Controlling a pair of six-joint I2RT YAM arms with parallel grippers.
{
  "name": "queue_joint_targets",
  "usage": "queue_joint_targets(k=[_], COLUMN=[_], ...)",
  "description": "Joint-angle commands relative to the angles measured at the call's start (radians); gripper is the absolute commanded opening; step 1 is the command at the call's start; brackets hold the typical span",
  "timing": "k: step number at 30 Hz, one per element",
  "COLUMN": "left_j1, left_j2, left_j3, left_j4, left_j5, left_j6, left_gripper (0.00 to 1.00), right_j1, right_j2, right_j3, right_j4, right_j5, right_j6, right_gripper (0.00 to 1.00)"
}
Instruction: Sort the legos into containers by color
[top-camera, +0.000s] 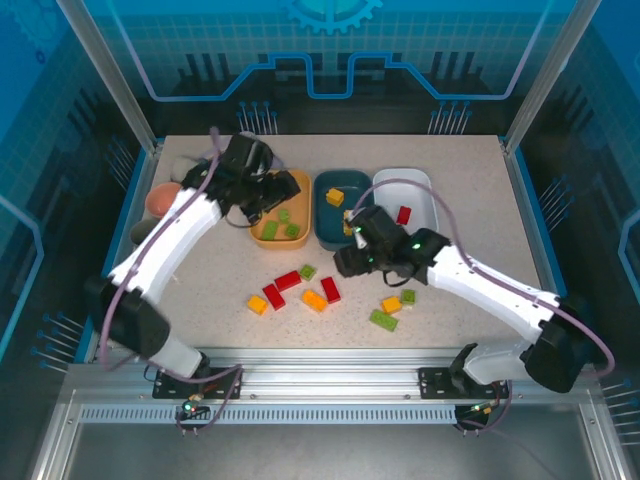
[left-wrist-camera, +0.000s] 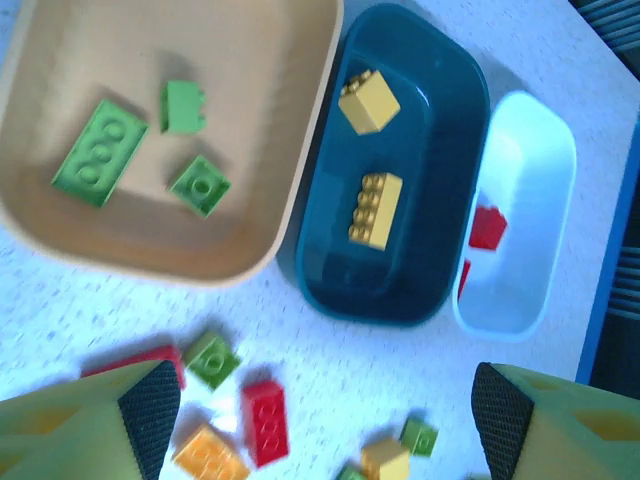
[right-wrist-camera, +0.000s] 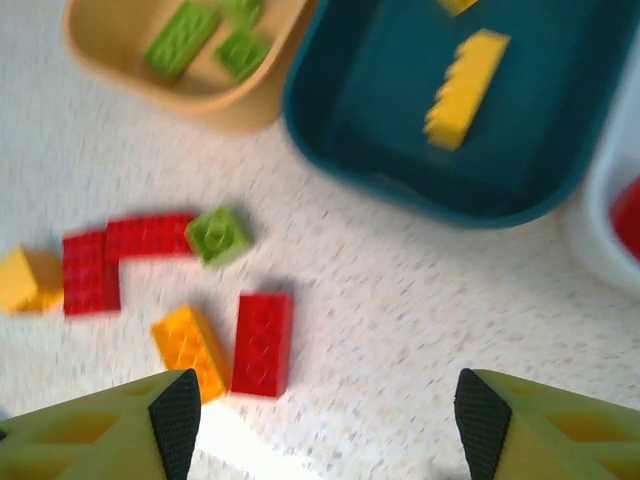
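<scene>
Legos (top-camera: 314, 299) part sorted on a speckled table (top-camera: 470, 190), top view w/ two robot arms. Three trays sit side by side at the far middle. The orange-yellow tray (left-wrist-camera: 250, 120), on the left, holds 3 green bricks (left-wrist-camera: 100, 152). The teal tray (left-wrist-camera: 440, 180), in the middle, holds 2 yellow bricks (left-wrist-camera: 375, 210). The white tray (left-wrist-camera: 530, 160), on the right, holds at least 1 red brick (left-wrist-camera: 487, 227), maybe a 2nd beside it, hard to tell. So under half looks done. Left to do: 9 loose pieces on the table nearer the arm bases, approx. 3 red, 3 green, 3 yellow or orange.

Left gripper (left-wrist-camera: 320, 420) hangs over the far part of the orange-yellow tray, fingers spread wide, nothing between them; the loose pieces lie lower down, toward the bases. Right gripper (right-wrist-camera: 320, 420) hovers just in front of the teal tray, fingers also apart & empty. Closest to it are a loose red brick (right-wrist-camera: 262, 343) & an orange brick (right-wrist-camera: 190, 350) side by side, left of the gap's middle in its wrist view, not yet between the fingers
</scene>
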Motion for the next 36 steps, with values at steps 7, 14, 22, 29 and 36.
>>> queue_joint_targets(k=[7,14,22,29,36], left_j1=[-0.049,-0.052,-0.052,-0.052,-0.052], left_j2=[-0.396,-0.589,-0.628,-0.629,-0.619], left_j3=[-0.475,-0.587,-0.586,-0.577,-0.583], left_j4=[0.086,0.096,0.077,0.082,0.103], left_j5=[0.08,0.109,0.106,0.109,0.119], left_j6=[-0.035,-0.058,-0.071,-0.076,-0.081], left_gripper=[0.82,0.86,0.86,0.86,0.86], right_j1=[0.055,0.041,0.009,0.001,-0.003], right_j2=[0.323,0.478,0.535,0.573,0.553], right_j3=[0.116,0.19,0.195,0.201,0.17], right_j4=[0.001,0.001,0.018,0.004,-0.013], right_j5=[-0.009,-0.033,-0.041,-0.032,0.017], right_j6=[0.128,0.177,0.192,0.191,0.192], right_gripper=[0.74,0.71,0.61,0.48,0.3])
